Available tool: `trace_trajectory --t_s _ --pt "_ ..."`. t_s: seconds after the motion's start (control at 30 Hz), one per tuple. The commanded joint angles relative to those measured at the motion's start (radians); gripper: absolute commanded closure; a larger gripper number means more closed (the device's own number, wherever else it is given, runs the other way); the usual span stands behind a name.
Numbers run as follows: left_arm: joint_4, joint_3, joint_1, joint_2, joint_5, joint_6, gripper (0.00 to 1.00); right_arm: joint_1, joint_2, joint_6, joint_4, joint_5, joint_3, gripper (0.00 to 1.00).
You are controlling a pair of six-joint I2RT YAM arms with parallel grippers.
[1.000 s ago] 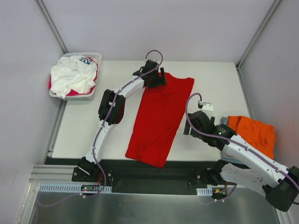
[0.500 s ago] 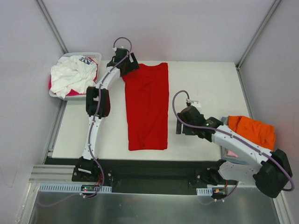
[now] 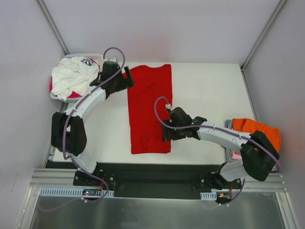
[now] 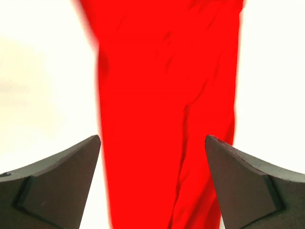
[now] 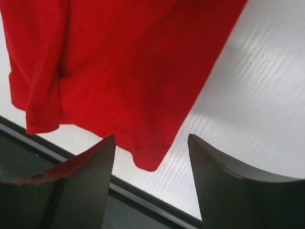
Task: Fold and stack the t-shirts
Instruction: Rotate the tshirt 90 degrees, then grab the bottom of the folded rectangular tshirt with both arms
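A plain bright red t-shirt [image 3: 150,109] lies on the table as a long narrow strip, folded lengthwise. My left gripper [image 3: 127,81] is open beside its far left edge; in the left wrist view [image 4: 152,139] the red cloth [image 4: 167,105] lies below and between the fingers, not gripped. My right gripper [image 3: 165,133] is open at the shirt's near right corner; in the right wrist view [image 5: 151,138] that corner [image 5: 147,160] sits between the fingers. An orange t-shirt [image 3: 257,133] lies on a stack at the right edge.
A white slotted basket [image 3: 95,59] at the far left corner holds a white printed shirt [image 3: 71,78] over a magenta one [image 3: 74,95]. Light blue-grey and pink cloth [image 3: 234,155] shows under the orange shirt. The table's dark front edge [image 5: 143,202] lies just beyond the shirt corner.
The red shirt went from slanted to straight along the table. My left gripper has drawn back to the shirt's far left edge. My right gripper has moved left to the near right corner.
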Motion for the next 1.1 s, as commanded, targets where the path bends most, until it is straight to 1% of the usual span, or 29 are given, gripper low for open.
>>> trace_trajectory --t_s 0.0,0.03,0.13,0.23,0.27,0.33,0.37,0.47,0.53,0.57,0.63,0.67,0.8,0.93,1.0,1.07 --pt "-0.028 -0.262 -0.001 -0.105 -0.038 -0.085 0.09 0.029 0.012 0.002 0.006 -0.033 -0.004 0.36" --pt "-0.027 -0.339 -0.005 -0.124 -0.038 -0.091 0.09 0.032 0.009 0.008 0.009 -0.033 -0.014 0.37" --pt "-0.021 -0.463 -0.016 -0.187 -0.036 -0.116 0.10 0.048 0.009 0.010 0.025 -0.033 -0.051 0.39" --pt "-0.005 -0.561 -0.036 -0.247 -0.023 -0.128 0.10 0.065 0.030 0.011 0.037 -0.030 -0.071 0.46" --pt "-0.001 -0.583 -0.041 -0.274 -0.017 -0.137 0.10 0.066 0.036 0.016 0.043 -0.028 -0.074 0.50" --pt "0.024 -0.647 -0.045 -0.302 0.025 -0.157 0.10 0.068 0.049 0.017 0.055 -0.025 -0.085 0.53" --pt "0.028 -0.664 -0.051 -0.328 0.030 -0.163 0.10 0.069 0.052 0.019 0.058 -0.022 -0.088 0.61" --pt "0.044 -0.723 -0.085 -0.369 0.051 -0.174 0.11 0.069 0.058 0.026 0.061 -0.016 -0.100 0.73" --pt "0.047 -0.762 -0.105 -0.385 0.069 -0.182 0.11 0.072 0.056 0.030 0.067 -0.015 -0.111 0.76" --pt "0.045 -0.776 -0.111 -0.402 0.068 -0.186 0.11 0.072 0.056 0.034 0.066 -0.011 -0.122 0.85" --pt "0.045 -0.825 -0.120 -0.419 0.063 -0.209 0.11 0.072 0.053 0.037 0.068 -0.002 -0.134 0.92" --pt "0.044 -0.842 -0.125 -0.431 0.062 -0.214 0.11 0.071 0.050 0.048 0.068 0.004 -0.146 0.99" --pt "0.045 -0.924 -0.131 -0.465 0.065 -0.246 0.12 0.072 0.021 0.072 0.075 0.019 -0.182 0.99" --pt "0.047 -0.991 -0.166 -0.500 0.088 -0.286 0.14 0.072 0.029 0.089 0.094 0.021 -0.188 0.99" --pt "0.044 -1.026 -0.182 -0.529 0.109 -0.309 0.17 0.071 0.041 0.097 0.100 0.021 -0.185 0.99" --pt "0.045 -1.051 -0.193 -0.561 0.120 -0.326 0.23 0.072 0.047 0.106 0.106 0.021 -0.179 0.99"
